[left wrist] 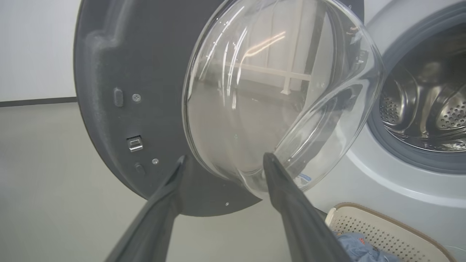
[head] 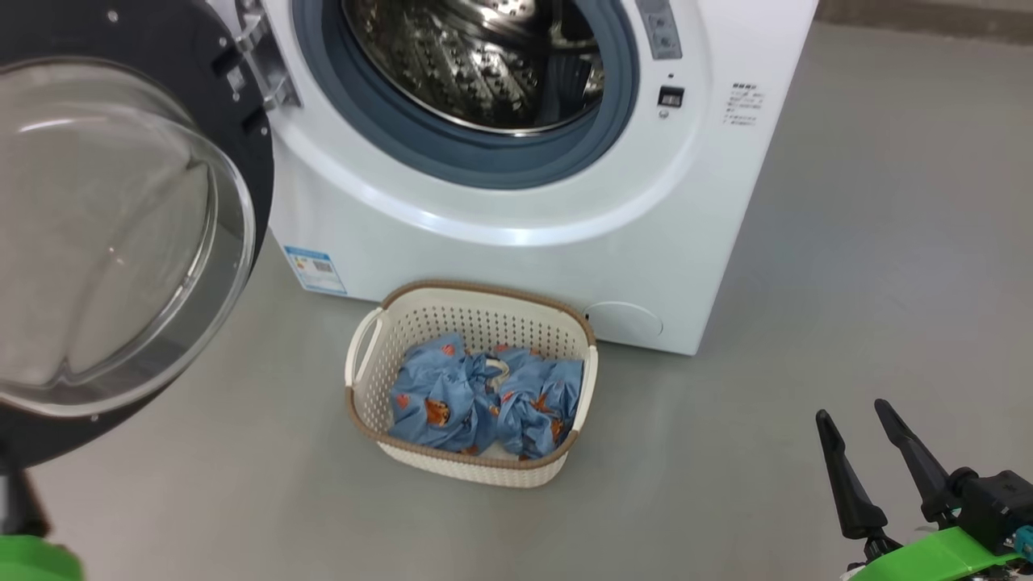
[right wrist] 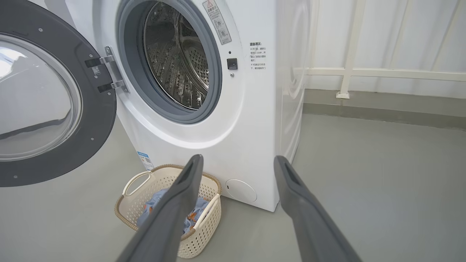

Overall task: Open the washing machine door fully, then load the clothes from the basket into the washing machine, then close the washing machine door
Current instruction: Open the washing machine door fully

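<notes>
**Operator:** Fig. 1: which step is in hand?

**Instructor:** Step 1 of 3, and by your views it is at its end. The large round washing machine door with glossy black rim and bulging clear glass bowl (right wrist: pixel 98 120) stands wide open at the left of the big white front-loading washing machine (head: pixel 516 242). The perforated steel drum (head: pixel 476 56) lies exposed inside the grey-blue rubber gasket (head: pixel 484 165). Your left tool (left wrist: pixel 224 157) points at the door's lower edge, close to it, its 2 dark fingers spread apart and clamping nothing. Your right tool (head: pixel 851 410) hangs low over the grey floor (head: pixel 847 282), fingers likewise apart and empty.

**Operator:** And the next move?

**Instructor:** Check that the door is fully open; it looks so. Then comes step 2. The light blue printed clothes (head: pixel 476 395), seemingly 2 bundles, lie in the small cream-white perforated plastic basket with brown rim band (head: pixel 484 289). It sits on the floor just before the machine, below the opening. You must reach down, close on 1 bundle and lift it over the gasket lip. Your right tool probably has the clearer path.

**Operator:** Any writing?

**Instructor:** There is a small blue label sticker (head: pixel 315 269) on the lower front, a column of small dark print (right wrist: pixel 257 55) beside the opening, and a grey strip sticker with a red warning triangle (right wrist: pixel 216 20). All are too small to read, and I can read no brand name.
</notes>
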Tool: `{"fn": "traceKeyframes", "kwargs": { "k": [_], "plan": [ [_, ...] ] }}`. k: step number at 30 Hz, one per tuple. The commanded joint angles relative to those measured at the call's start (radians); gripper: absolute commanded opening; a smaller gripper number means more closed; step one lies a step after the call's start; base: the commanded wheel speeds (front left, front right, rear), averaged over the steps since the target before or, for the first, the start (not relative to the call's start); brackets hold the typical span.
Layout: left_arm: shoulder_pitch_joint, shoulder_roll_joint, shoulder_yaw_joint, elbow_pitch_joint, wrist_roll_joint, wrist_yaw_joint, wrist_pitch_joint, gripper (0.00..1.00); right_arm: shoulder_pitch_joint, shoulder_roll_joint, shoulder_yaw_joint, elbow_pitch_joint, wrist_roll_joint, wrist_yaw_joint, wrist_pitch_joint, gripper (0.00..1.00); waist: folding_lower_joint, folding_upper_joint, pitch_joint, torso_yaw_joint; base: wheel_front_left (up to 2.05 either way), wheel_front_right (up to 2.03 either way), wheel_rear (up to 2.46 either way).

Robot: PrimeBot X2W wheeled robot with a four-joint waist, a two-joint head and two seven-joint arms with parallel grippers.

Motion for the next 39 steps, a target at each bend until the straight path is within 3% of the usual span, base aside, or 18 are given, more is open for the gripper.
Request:
{"fn": "traceKeyframes", "kwargs": {
  "k": [1, 19, 30, 39],
  "plan": [
    [0.002, 0.035, 0.007, -0.040, -0.008, -0.001, -0.006, 1.00, 0.003, -0.009, 0.016, -0.027, 0.004, 0.003, -0.012, 1.00, 0.0000, 0.0000, -0.020, -0.015, 0.00, 0.00, 0.00],
    [0.088, -0.005, -0.317, -0.196, -0.125, -0.001, -0.006, 1.00, 0.002, -0.026, -0.004, -0.034, -0.001, 0.003, -0.012, 1.00, 0.0000, 0.0000, -0.004, -0.164, 0.00, 0.00, 0.00],
    [0.075, -0.003, -0.401, -0.215, -0.152, -0.001, -0.006, 1.00, -0.007, -0.022, -0.031, -0.041, -0.005, 0.003, -0.012, 1.00, 0.0000, 0.0000, 0.016, -0.250, 0.00, 0.00, 0.00],
    [0.077, -0.004, -0.413, -0.231, -0.179, -0.001, -0.006, 1.00, -0.015, -0.018, -0.048, -0.044, -0.004, 0.003, -0.012, 1.00, 0.0000, 0.0000, 0.026, -0.287, 0.00, 0.00, 0.00]
  ]
}}
